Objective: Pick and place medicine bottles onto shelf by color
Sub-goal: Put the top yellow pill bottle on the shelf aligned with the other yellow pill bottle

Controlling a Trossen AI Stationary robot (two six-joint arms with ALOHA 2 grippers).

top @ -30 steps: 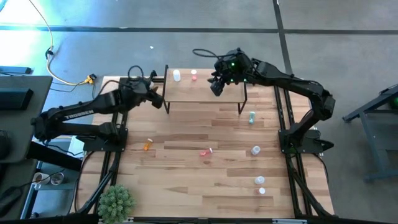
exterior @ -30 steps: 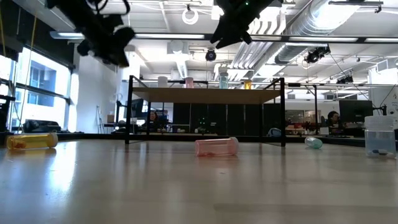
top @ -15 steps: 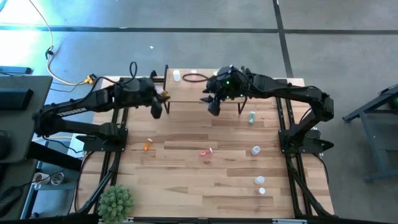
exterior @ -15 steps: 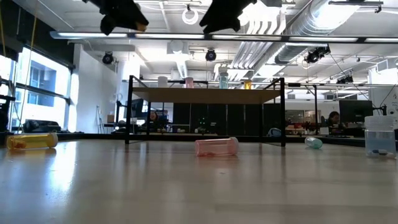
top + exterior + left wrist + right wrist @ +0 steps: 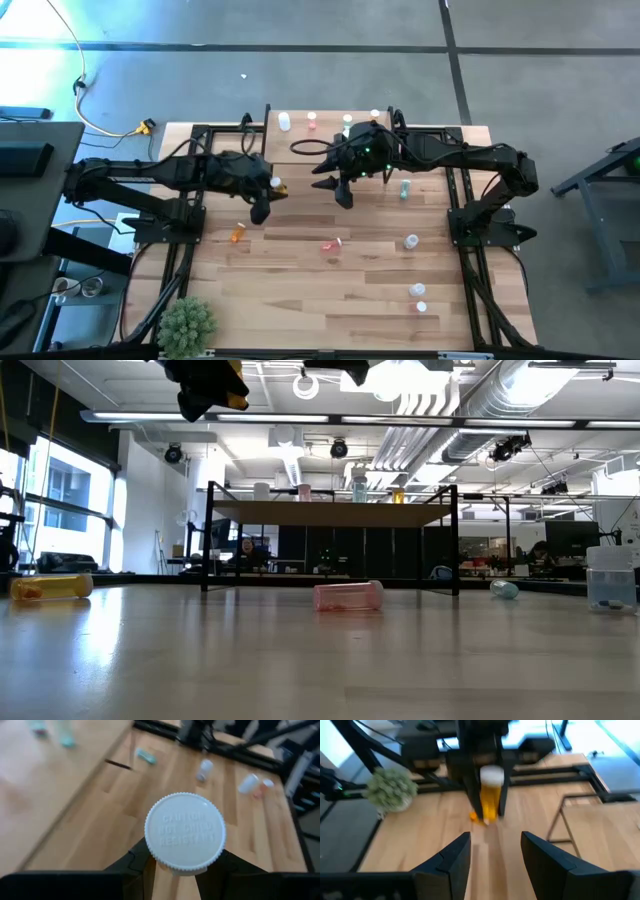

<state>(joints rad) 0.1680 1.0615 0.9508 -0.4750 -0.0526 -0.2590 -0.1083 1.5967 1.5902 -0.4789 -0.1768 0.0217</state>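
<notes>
Moved off shelf (image 5: 330,140) | left end effector (image 5: 272,187) pinching upright orange bottle (image 5: 490,795) | right end effector (image 5: 492,851) spread

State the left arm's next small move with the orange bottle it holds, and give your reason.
Probably bring it toward the open right gripper to hand it over: the left gripper is shut on the orange bottle, hanging over the table in front of the shelf, where an orange bottle already stands.

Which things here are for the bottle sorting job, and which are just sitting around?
For the job:
shelf
orange bottle held in left tool
orange bottle on table
pink bottle
green bottle
clear bottles

Just sitting around:
green plant
</notes>
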